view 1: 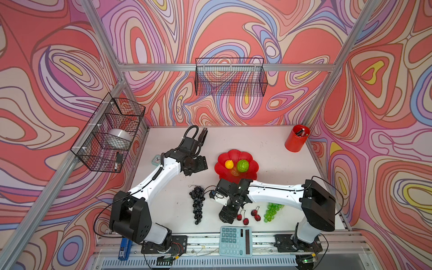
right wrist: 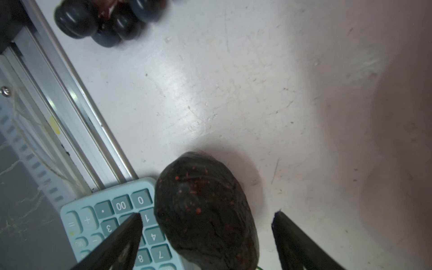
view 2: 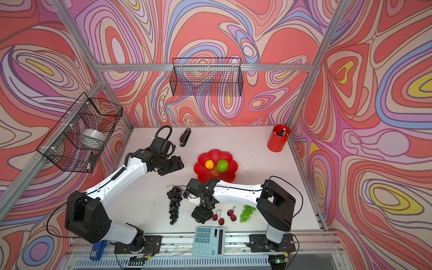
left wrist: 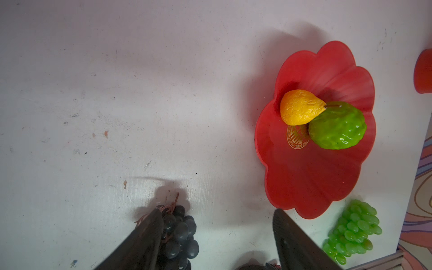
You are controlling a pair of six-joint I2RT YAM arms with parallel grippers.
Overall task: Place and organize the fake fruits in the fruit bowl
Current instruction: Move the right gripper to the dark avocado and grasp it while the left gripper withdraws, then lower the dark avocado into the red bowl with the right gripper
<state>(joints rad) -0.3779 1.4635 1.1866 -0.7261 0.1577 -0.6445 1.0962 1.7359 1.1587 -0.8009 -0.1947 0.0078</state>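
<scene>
Two fruits sit in the bowl [view 1: 233,154]: one yellow fruit [view 1: 228,164] and one green ball [view 1: 243,166], touching. One avocado [right wrist: 205,210] lies on the counter [view 1: 163,210] between the spread, unclamped fingers [right wrist: 117,243] of the right hand [right wrist: 208,215]. Its long axis runs along them, so closing should pinch its narrow width. The left hand [left wrist: 217,212], fingers apart and empty, hangs farther off near the bowl. Also on the counter: one dark grape bunch [view 1: 197,205], one green bunch [view 1: 272,211], four red berries [view 1: 246,221].
</scene>
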